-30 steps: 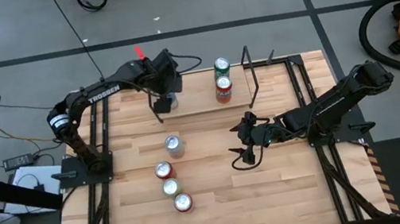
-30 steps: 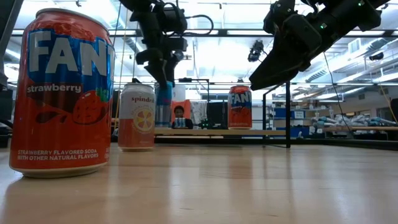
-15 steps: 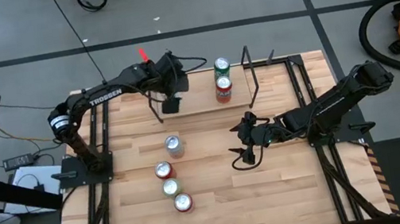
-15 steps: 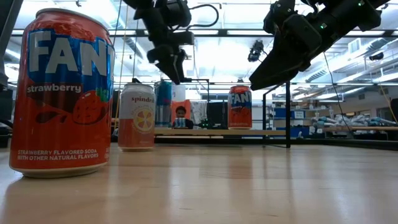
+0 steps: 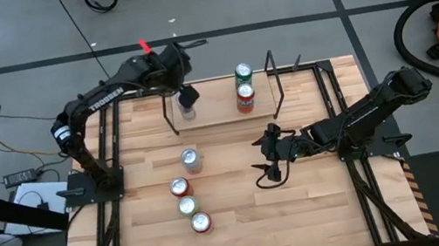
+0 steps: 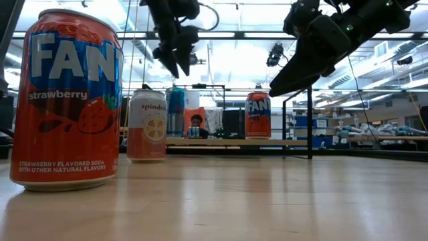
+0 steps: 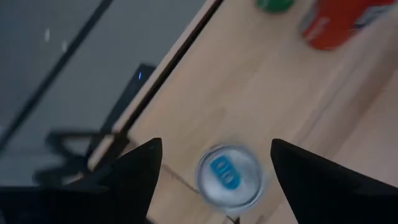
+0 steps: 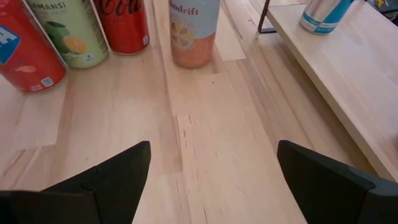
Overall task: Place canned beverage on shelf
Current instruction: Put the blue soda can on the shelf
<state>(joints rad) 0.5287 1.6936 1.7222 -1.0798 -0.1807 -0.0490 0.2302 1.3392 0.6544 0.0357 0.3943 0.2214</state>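
Observation:
A blue-and-silver can stands upright on the left end of the shelf, seen from above in the left wrist view as the blue-and-silver can. My left gripper hangs open above it, clear of its top, as the low view shows for my left gripper and the can. A green can and a red can stand at the shelf's right end. My right gripper hovers open over the table's middle, with nothing between its fingers.
Several cans stand in a row on the table's near left part, from a silver-topped can down to a red can. Black rod uprights stand at the shelf's ends. Bare wood lies at the near right.
My left gripper has gone up from around the blue-and-silver can and a little toward the table's far edge, rolling about its own pointing line. The can stays upright on the shelf where it was.

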